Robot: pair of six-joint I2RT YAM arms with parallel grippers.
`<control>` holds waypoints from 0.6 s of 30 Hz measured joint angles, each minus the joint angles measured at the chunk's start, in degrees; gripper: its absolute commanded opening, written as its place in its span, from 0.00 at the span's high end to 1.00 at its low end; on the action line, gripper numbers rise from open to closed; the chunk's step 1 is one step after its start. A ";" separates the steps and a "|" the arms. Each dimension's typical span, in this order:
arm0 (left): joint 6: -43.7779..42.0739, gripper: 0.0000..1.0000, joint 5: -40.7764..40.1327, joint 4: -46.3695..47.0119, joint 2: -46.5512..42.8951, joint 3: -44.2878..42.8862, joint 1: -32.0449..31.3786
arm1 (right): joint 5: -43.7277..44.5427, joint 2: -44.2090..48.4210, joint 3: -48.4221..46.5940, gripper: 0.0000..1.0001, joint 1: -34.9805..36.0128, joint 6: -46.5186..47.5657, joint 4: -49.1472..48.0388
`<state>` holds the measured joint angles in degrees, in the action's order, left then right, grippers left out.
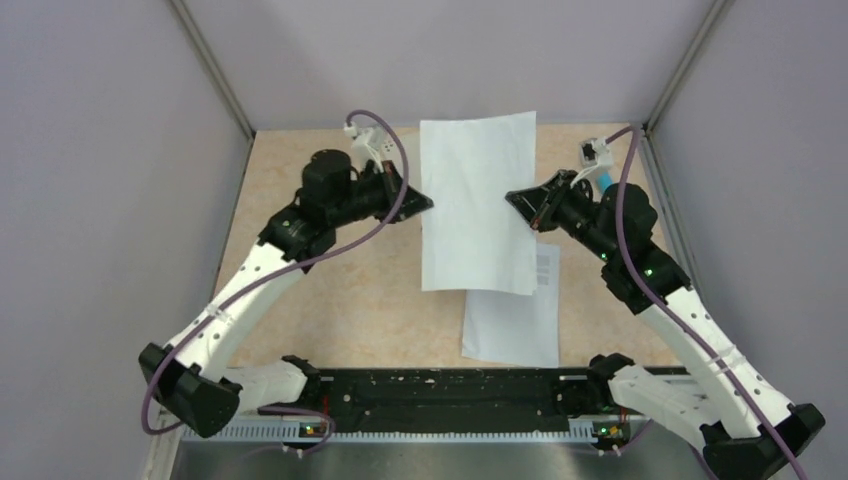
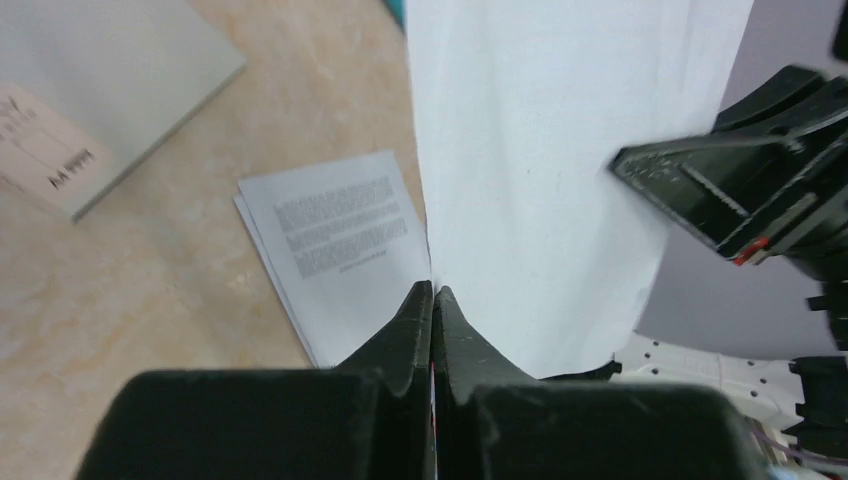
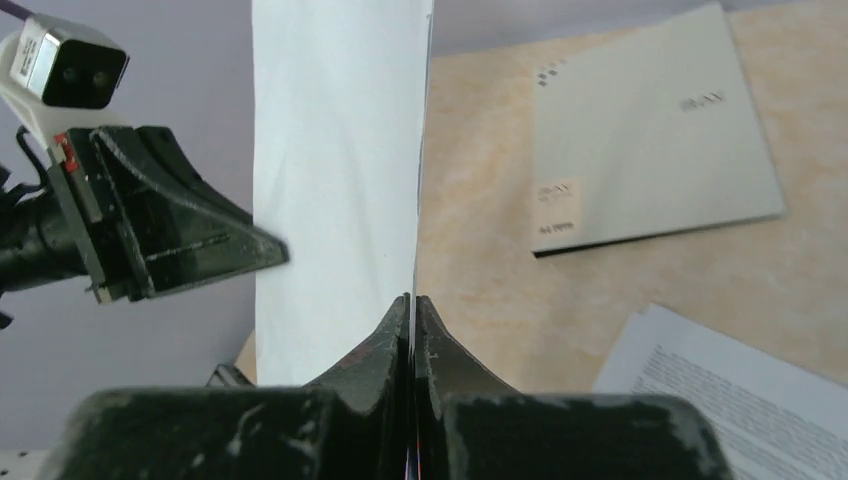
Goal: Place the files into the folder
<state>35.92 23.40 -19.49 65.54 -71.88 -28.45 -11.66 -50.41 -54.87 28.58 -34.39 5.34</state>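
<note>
One white sheet of the files [image 1: 478,200] hangs raised above the table, held by both side edges. My left gripper [image 1: 428,203] is shut on its left edge, the fingertips [image 2: 433,290] pinching the paper [image 2: 540,180]. My right gripper [image 1: 512,197] is shut on the opposite edge [image 3: 412,300], with the sheet's broad white face seen. More files [image 1: 510,325] with grey print lie flat on the table [image 2: 330,250] [image 3: 730,400]. The grey folder [image 3: 650,140] lies closed on the table [image 2: 100,70]; the raised sheet hides it in the top view.
Grey enclosure walls with metal corner posts [image 1: 215,70] ring the beige tabletop [image 1: 340,300]. A black rail [image 1: 450,395] runs along the near edge between the arm bases. Purple cables [image 1: 395,150] loop off both wrists.
</note>
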 measured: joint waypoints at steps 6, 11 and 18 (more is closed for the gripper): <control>3.50 1.00 -5.40 1.42 11.13 3.65 -9.62 | 10.88 0.59 -0.85 1.00 0.00 0.72 18.86; 6.60 1.00 -8.41 3.41 22.82 4.63 -16.04 | 18.12 3.52 7.30 1.00 0.00 -0.85 29.88; 9.79 1.00 -10.58 6.82 34.47 5.05 -19.98 | 24.61 3.43 16.13 1.00 0.00 -3.23 35.08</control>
<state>45.71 12.82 -12.67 100.01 -66.83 -48.42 12.95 -46.98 -38.74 28.58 -37.63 40.42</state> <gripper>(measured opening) 0.010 0.004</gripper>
